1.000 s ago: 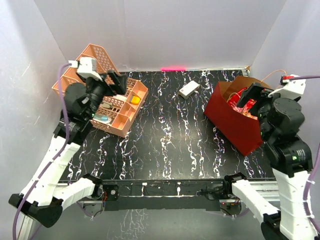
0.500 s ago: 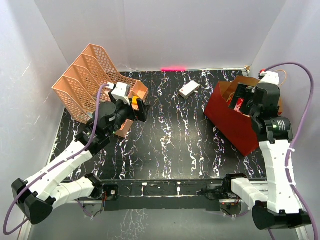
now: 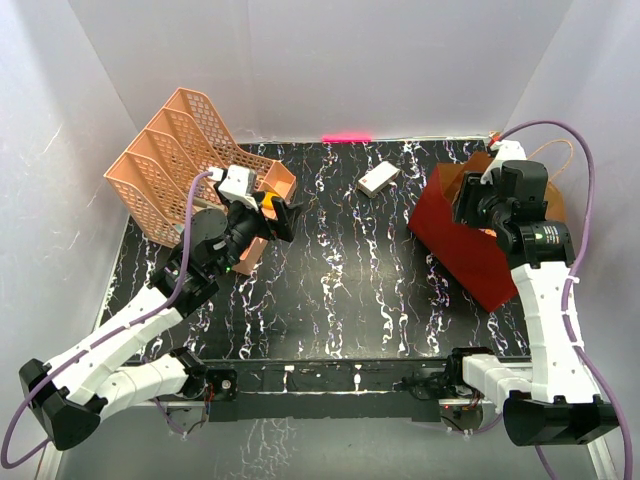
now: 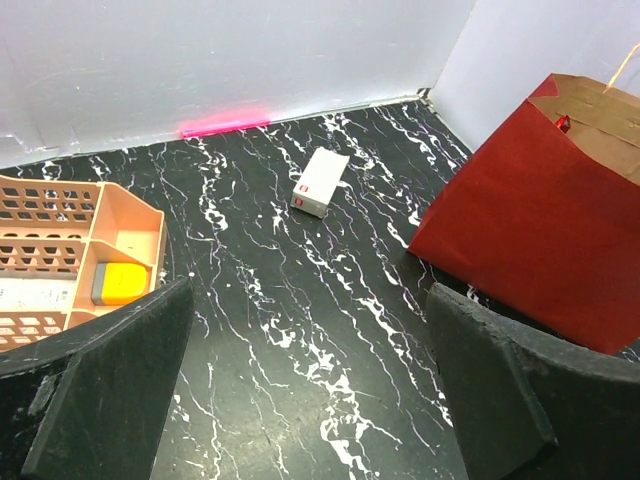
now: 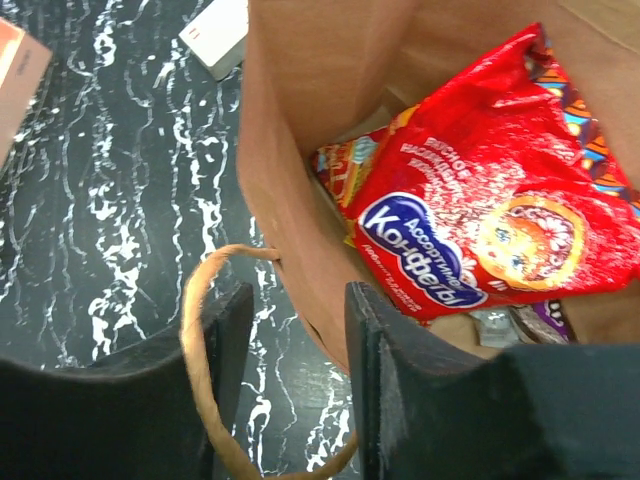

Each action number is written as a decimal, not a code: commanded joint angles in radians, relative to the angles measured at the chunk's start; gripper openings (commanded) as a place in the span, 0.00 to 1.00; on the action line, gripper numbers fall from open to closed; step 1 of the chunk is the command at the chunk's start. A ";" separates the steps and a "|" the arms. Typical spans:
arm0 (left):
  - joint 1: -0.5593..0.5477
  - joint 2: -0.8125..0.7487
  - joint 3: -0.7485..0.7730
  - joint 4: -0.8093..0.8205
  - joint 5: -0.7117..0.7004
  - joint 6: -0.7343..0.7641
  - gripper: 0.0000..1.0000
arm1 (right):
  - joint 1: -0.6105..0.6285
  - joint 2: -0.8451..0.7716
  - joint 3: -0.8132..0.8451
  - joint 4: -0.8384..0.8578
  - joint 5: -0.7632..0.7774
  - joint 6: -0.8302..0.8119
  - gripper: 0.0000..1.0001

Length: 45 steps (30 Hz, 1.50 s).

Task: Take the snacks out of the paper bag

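The paper bag (image 3: 462,245), dark red outside and brown inside (image 5: 300,140), lies tilted at the right of the table and also shows in the left wrist view (image 4: 540,230). Inside it lies a large shiny red candy packet (image 5: 480,220) with a blue logo, over an orange wrapper (image 5: 338,165) and smaller wrappers (image 5: 545,320). My right gripper (image 3: 470,205) (image 5: 298,300) straddles the bag's near wall, one finger outside and one inside, narrowed but with a gap. The cord handle (image 5: 198,330) loops over the outer finger. My left gripper (image 3: 283,215) (image 4: 310,300) hangs wide open over bare table.
A small white box (image 3: 378,178) (image 4: 320,182) (image 5: 220,35) lies at the back middle. The peach lattice tray (image 3: 170,150) (image 4: 60,200) stands at the back left with a yellow item (image 4: 122,283) in one compartment. Grey walls enclose the table on three sides.
My right gripper has shifted left to the bag's rim and its jaws have narrowed around the wall. My left arm swung away from the tray toward the table's middle, still open.
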 commanded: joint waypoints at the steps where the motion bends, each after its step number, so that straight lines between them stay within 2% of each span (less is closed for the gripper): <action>1: -0.011 -0.008 -0.013 0.048 -0.036 0.016 0.98 | -0.006 -0.018 0.000 0.056 -0.128 -0.044 0.39; 7: -0.012 0.010 -0.013 0.052 -0.032 0.011 0.98 | -0.006 -0.026 0.014 0.058 -0.336 -0.064 0.13; 13: -0.012 0.021 -0.013 0.052 -0.044 0.011 0.98 | -0.006 0.028 0.038 0.075 -0.524 -0.043 0.08; 16: -0.012 0.020 -0.013 0.052 -0.039 0.010 0.98 | 0.058 0.055 0.043 0.116 -0.560 0.009 0.08; 23: -0.012 0.019 -0.015 0.053 -0.049 0.008 0.98 | 0.390 0.135 0.068 0.227 -0.349 0.151 0.08; 29: -0.012 0.012 -0.011 0.041 -0.084 0.001 0.99 | 0.611 0.253 0.124 0.330 -0.237 0.238 0.08; 33: -0.012 -0.003 -0.005 0.022 -0.156 -0.013 0.98 | 0.758 0.374 0.225 0.352 -0.125 0.265 0.08; 36: -0.012 -0.016 0.005 -0.001 -0.233 -0.035 0.98 | 0.836 0.458 0.296 0.385 -0.106 0.287 0.08; 38: -0.012 -0.009 0.052 -0.076 -0.312 -0.078 0.98 | 0.859 0.495 0.329 0.399 -0.105 0.310 0.08; 42: -0.012 0.029 0.225 -0.348 -0.407 -0.231 0.98 | 0.869 0.519 0.359 0.386 -0.105 0.318 0.14; 44: -0.012 0.034 0.277 -0.455 -0.381 -0.308 0.99 | 0.869 0.497 0.353 0.366 -0.058 0.316 0.23; 45: -0.011 0.031 0.300 -0.488 -0.351 -0.337 0.98 | 0.870 0.479 0.341 0.360 -0.037 0.311 0.30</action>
